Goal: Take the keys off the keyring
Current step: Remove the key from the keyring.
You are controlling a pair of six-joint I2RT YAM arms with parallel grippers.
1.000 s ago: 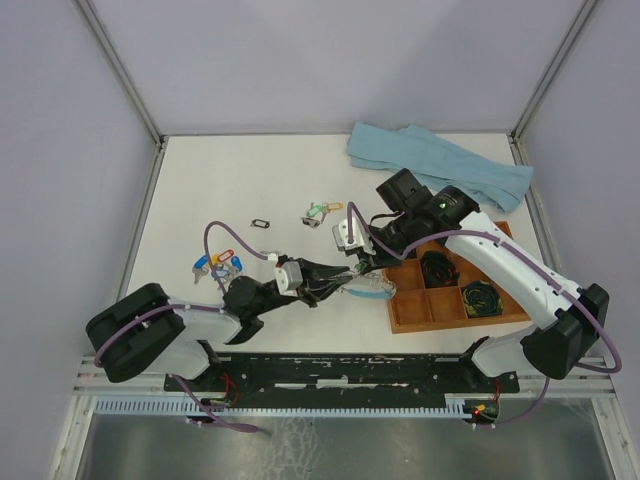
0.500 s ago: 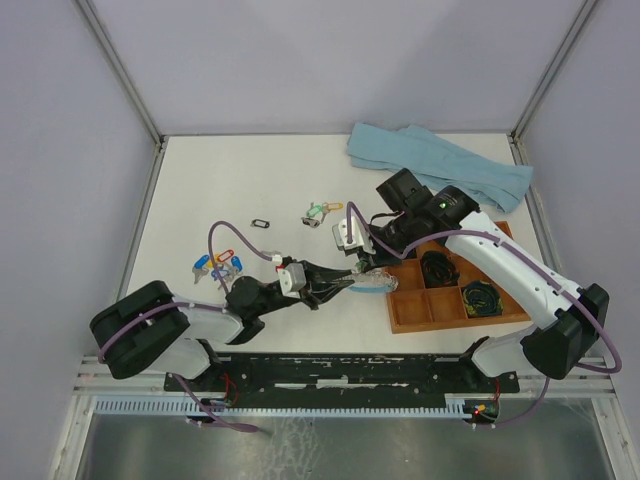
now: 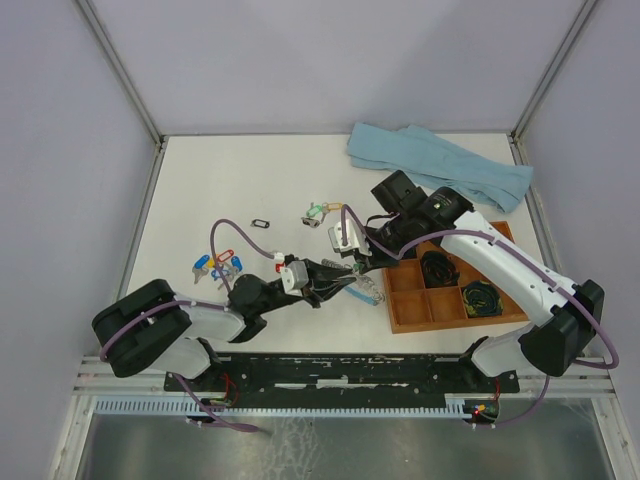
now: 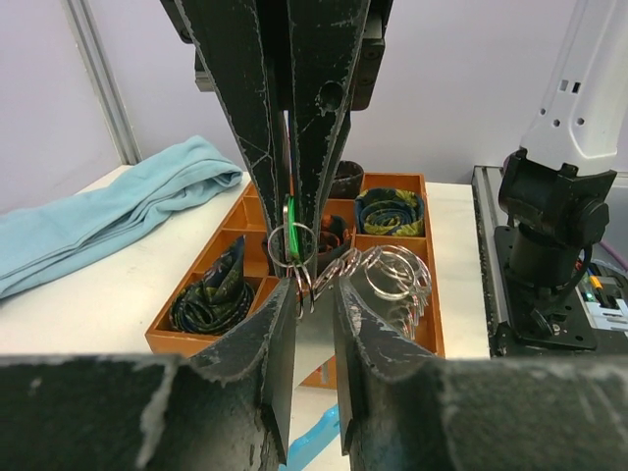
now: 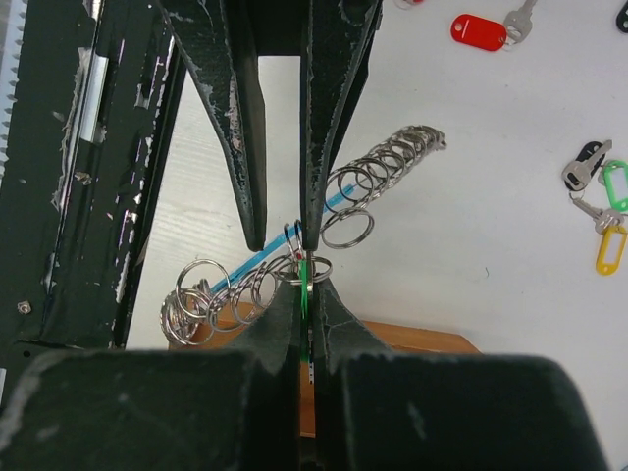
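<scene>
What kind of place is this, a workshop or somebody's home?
Most likely a robot test cell, not a home: a white table closed in by plain lilac wall panels on aluminium posts, with two arms bolted to a black rail at its near edge.

Left gripper [image 3: 345, 272] has barely moved; right gripper [image 3: 357, 262] likewise; the keyring [image 3: 366, 291] is still between them.

Green-tagged key [image 5: 306, 294] mostly hidden between fingers (tag edge only)

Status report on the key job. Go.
Right gripper shut on a green-tagged key. Left gripper slightly open at a small split ring on the keyring, mid-air between arms. Removed keys lie on the table. Nothing obstructing.
</scene>
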